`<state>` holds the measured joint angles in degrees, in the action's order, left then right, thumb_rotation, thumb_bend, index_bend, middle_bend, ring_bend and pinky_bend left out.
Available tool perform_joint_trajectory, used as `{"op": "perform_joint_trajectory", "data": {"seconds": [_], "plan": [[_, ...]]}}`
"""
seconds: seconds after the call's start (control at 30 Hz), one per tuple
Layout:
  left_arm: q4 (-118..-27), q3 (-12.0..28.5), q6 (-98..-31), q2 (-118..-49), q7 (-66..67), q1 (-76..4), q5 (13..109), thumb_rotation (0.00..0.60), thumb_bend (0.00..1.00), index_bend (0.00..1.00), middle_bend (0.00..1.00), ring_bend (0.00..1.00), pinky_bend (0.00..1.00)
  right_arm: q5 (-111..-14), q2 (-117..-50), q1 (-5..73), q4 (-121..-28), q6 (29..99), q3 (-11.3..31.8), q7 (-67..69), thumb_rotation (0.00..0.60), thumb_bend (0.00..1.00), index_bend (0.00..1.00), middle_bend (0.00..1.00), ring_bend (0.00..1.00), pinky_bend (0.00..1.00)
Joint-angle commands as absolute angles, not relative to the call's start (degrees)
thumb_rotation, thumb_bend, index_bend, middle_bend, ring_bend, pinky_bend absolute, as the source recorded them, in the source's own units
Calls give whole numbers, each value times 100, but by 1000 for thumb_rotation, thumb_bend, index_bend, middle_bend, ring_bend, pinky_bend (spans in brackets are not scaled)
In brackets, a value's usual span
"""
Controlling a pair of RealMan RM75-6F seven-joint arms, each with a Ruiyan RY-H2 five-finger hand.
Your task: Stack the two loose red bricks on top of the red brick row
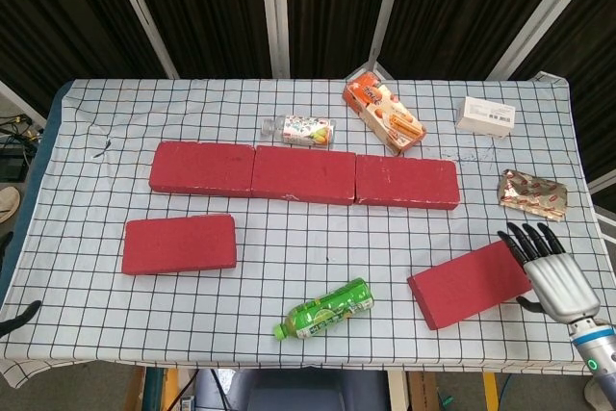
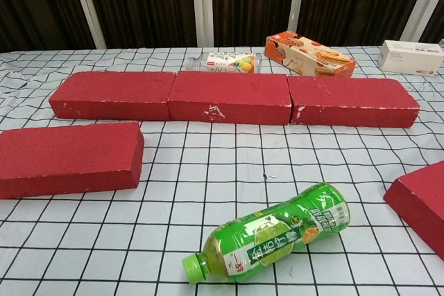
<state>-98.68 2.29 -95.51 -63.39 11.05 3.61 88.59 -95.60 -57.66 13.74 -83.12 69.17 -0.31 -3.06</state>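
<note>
Three red bricks lie end to end as a row across the middle of the checked table. One loose red brick lies flat in front of the row's left end. The other loose red brick lies at an angle at the front right. My right hand is just beside that brick's right end, fingers spread and holding nothing; whether it touches the brick I cannot tell. Of my left hand only a dark tip shows at the head view's left edge.
A green bottle lies between the two loose bricks near the front edge. Behind the row are a small bottle, an orange snack box and a white box. A foil packet lies right of the row.
</note>
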Motion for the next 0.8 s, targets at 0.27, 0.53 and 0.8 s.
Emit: {"op": "perform_joint_trajectory", "data": {"seconds": [0.27,0.53,0.8], "plan": [[-9899,232,-9543,-6368,1236,366,8813,600,74,0,0,0,136,-9884,-5746,1623,-7992,6519,-397,-258,600,171,0,0,0,0],[-9912,220,-9554,-6372,1287,378,8822,600,74,0,0,0,136,-9908,-5756,1587,-8404,6537,-500,-777,600,172,0,0,0,0],[-9891,243,-9551,-6362,1277,381,8771,600,74,0,0,0,136,-9706,-5997,1728,-8636,6183,-475,-1253,600,171,0,0,0,0]]}}
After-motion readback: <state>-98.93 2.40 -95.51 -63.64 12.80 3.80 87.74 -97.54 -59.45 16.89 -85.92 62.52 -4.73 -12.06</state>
